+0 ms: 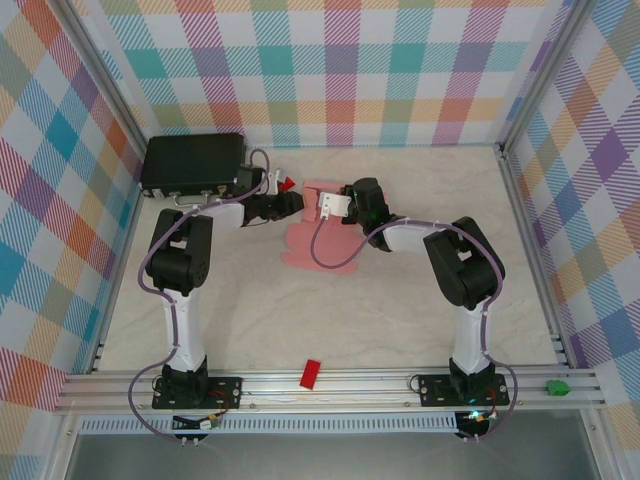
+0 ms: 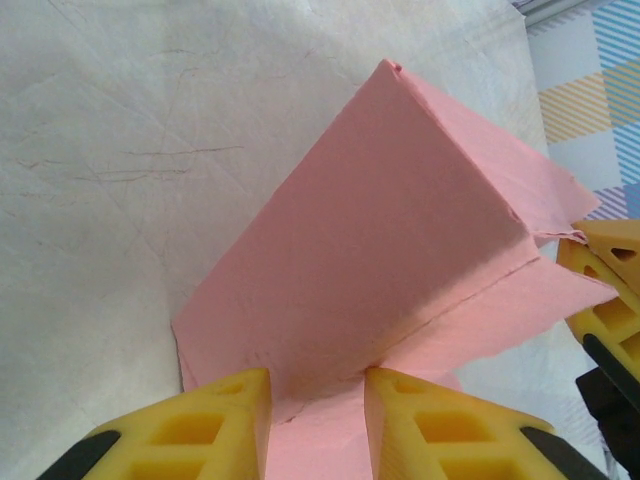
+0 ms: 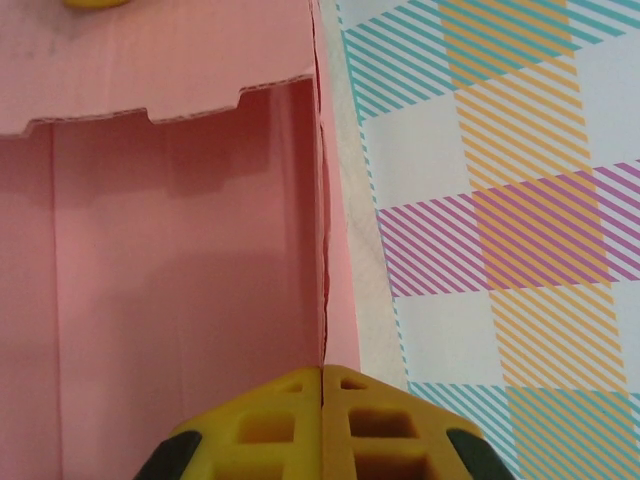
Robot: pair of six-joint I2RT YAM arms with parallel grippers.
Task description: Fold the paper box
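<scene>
The paper box [image 1: 312, 245] is light-pink card, partly folded, lying mid-table with a panel raised at its far end. My left gripper [image 1: 290, 205] comes at it from the left. In the left wrist view its yellow fingers [image 2: 318, 400] stand apart over a crease of the paper box [image 2: 380, 240], with a raised panel sloping up ahead. My right gripper [image 1: 335, 203] is at the box's far right side. In the right wrist view its jaws [image 3: 322, 375] are shut on the upright edge of a wall of the paper box [image 3: 180, 250]. Its fingertips [image 2: 605, 290] also show in the left wrist view.
A black case [image 1: 195, 162] sits at the back left, with a small red block [image 1: 287, 184] beside it. Another red block [image 1: 310, 373] lies on the near rail. A green piece [image 1: 556, 386] sits at the rail's right end. Plaid walls enclose the table.
</scene>
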